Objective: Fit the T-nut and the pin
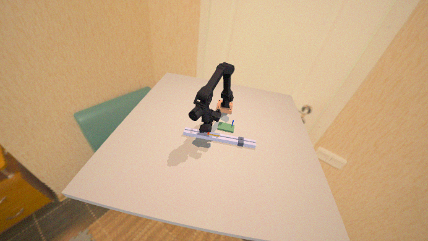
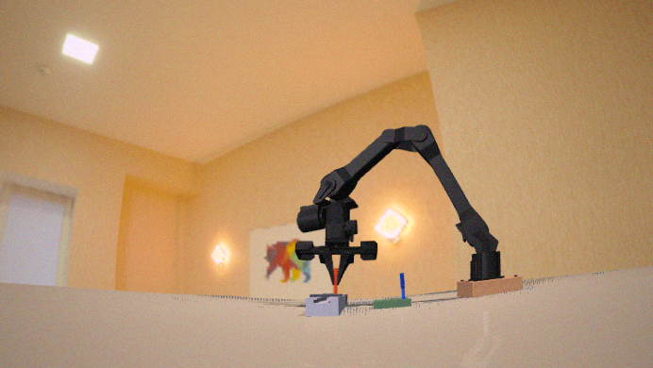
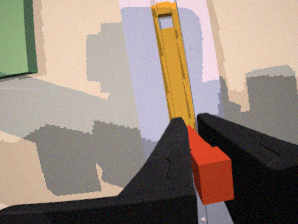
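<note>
My gripper (image 1: 208, 132) (image 2: 337, 283) (image 3: 189, 125) is shut on the orange handle (image 1: 208, 133) (image 2: 335, 276) (image 3: 215, 175), just above the aluminum rail (image 1: 224, 141) (image 2: 322, 308) (image 3: 139, 60). The brass T-nut (image 1: 214, 135) (image 3: 173, 65) extends from the handle along the slot line. Its full width shows in the wrist view, so its visible part is not under the lips. Whether it touches the rail or is tilted is unclear. The dark bracket (image 1: 240, 141) straddles the rail farther right in the top view. The blue pin (image 1: 232, 123) (image 2: 402, 285) stands in the green tray (image 1: 225, 126) (image 2: 391, 304) (image 3: 12, 40).
The arm's orange base (image 1: 224, 107) (image 2: 491, 287) stands behind the tray. The tray lies between that base and the rail. The arm casts shadows across the rail and the table (image 1: 247, 185).
</note>
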Controlling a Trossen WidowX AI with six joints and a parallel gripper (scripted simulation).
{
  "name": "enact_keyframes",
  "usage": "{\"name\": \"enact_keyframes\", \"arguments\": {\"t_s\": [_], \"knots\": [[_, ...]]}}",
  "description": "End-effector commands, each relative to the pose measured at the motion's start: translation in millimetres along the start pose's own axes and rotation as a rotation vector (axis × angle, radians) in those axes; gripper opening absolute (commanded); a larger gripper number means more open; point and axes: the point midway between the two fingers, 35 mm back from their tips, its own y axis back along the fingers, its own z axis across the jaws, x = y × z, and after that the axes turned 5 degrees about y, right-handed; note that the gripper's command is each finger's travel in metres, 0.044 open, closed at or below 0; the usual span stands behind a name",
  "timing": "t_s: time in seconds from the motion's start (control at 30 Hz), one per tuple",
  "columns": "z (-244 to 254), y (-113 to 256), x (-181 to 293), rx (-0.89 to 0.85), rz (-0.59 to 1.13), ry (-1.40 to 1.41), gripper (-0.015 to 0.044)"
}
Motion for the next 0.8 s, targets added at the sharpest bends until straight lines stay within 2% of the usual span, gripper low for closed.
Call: {"name": "enact_keyframes", "arguments": {"t_s": [0.0,0.77], "knots": [[0.0,-2.2,-7.5,0.002,-0.004,0.002,-0.015],[-2.9,-12.8,-39.9,0.002,-0.006,0.002,-0.015]]}}
